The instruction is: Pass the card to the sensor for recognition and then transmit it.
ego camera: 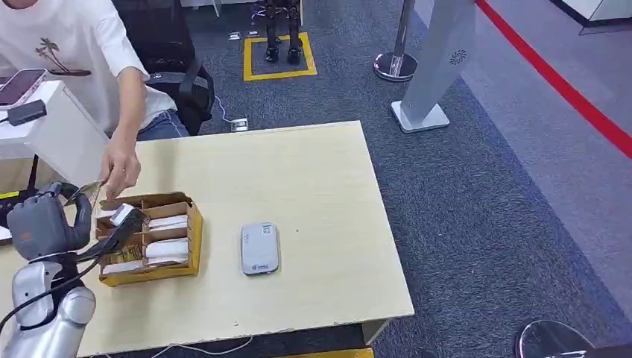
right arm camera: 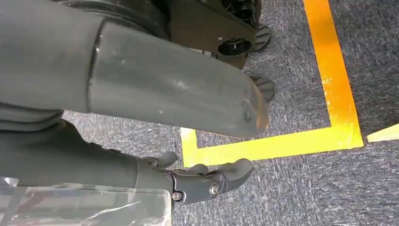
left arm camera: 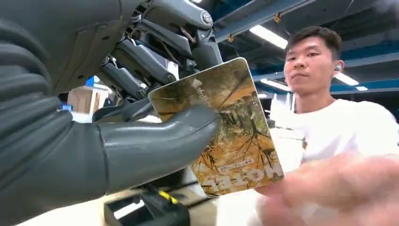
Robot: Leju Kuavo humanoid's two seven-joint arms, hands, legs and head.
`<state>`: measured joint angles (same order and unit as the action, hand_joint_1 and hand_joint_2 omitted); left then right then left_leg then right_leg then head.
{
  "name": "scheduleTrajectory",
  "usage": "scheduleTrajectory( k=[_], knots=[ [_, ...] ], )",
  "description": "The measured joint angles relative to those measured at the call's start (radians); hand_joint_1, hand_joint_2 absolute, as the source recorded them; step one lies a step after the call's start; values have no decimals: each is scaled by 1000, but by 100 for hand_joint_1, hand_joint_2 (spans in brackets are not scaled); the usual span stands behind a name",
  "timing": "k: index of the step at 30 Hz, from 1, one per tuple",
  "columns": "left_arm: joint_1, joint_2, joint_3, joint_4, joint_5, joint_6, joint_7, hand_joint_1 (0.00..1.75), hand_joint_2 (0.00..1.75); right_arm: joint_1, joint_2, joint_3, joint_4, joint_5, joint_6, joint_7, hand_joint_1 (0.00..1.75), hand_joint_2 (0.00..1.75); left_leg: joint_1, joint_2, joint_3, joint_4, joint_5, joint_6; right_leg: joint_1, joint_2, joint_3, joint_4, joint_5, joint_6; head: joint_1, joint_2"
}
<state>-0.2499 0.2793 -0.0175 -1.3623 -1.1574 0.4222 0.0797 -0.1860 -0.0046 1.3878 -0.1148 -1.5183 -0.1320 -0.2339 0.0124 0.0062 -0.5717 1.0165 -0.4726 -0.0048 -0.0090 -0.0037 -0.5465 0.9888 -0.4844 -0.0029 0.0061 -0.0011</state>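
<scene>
My left hand (ego camera: 45, 220) is raised over the table's left edge and pinches a yellow-brown picture card (ego camera: 86, 192). The left wrist view shows the card (left arm camera: 235, 132) held between the thick thumb and the darker fingers of that hand (left arm camera: 70, 117). A person's hand (ego camera: 119, 168) reaches to the card's far end, and in the wrist view it is a blur (left arm camera: 339, 188) at the card's corner. The grey-white sensor (ego camera: 259, 248) lies flat on the table's middle, apart from the card. My right hand (right arm camera: 141, 94) hangs over the carpet, holding nothing, its fingers apart.
A yellow cardboard box (ego camera: 192, 239) with white cards in its compartments stands by my left hand, with my dark cabled left wrist camera above it. The person in a white shirt (ego camera: 67, 45) sits behind the table's far left corner, beside a white box (ego camera: 63, 130) and a black chair (ego camera: 179, 82).
</scene>
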Motion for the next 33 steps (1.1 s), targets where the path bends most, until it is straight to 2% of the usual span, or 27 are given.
scheduleTrajectory(
  k=[7, 14, 15, 16, 17, 19, 20, 32, 33],
  knots=[
    [25, 84, 65, -46, 24, -75, 1, 175, 175, 13, 0, 0, 0, 0, 0, -10, 0, 0, 0, 1, 0, 0, 0, 0, 0, 0, 0, 0, 0, 0, 0, 0],
    [58, 107, 101, -92, 58, -102, -2, 175, 175, 20, 0, -8, 0, 0, 8, -27, 0, 0, 0, 1, 0, 0, 0, 0, 0, 1, -1, -1, 0, 0, 0, 0],
    [63, 107, 105, -100, 65, -105, -3, 147, 175, 20, 0, -9, 0, 0, 11, -29, 0, 0, 0, 1, 0, 0, 0, 0, 0, 1, -1, -1, 0, 0, 0, 0],
    [67, 107, 109, -107, 70, -107, -5, 147, 175, 21, 0, -10, 0, 0, 11, -30, 0, 0, 0, 1, 0, 0, 0, 0, 0, 1, -1, -1, 0, 0, 0, 0],
    [70, 107, 113, -112, 72, -108, -8, 0, 175, 21, 0, -11, 0, 0, 13, -31, 0, 0, 0, 1, 0, 0, 0, 0, 0, 2, -1, -1, 0, 0, 0, 0],
    [79, 107, 117, -123, 72, -108, -9, 0, 175, 23, -1, -13, 1, 0, 12, -35, 0, 0, 0, 2, 0, 0, -1, 0, 0, 2, -1, -1, 0, 0, 0, 0],
    [84, 106, 118, -131, 75, -108, -11, 0, 0, 24, -1, -17, 2, 0, 12, -38, 0, 0, 0, 1, 0, 0, -1, 0, 0, 2, -1, -1, 0, 0, 0, 0],
    [129, 103, 119, -186, 134, -137, -23, 0, 0, 33, -3, -44, 2, 0, 13, -45, 0, 0, 0, 1, 0, 0, 0, 0, 0, 1, -1, 0, 0, 0, 0, 0],
    [133, 103, 119, -188, 137, -140, -23, 0, 175, 34, -3, -47, 2, 0, 13, -46, 0, 0, 0, 1, 0, 0, 0, 0, 0, 1, -1, 0, 0, 0, 0, 0]
  ],
)
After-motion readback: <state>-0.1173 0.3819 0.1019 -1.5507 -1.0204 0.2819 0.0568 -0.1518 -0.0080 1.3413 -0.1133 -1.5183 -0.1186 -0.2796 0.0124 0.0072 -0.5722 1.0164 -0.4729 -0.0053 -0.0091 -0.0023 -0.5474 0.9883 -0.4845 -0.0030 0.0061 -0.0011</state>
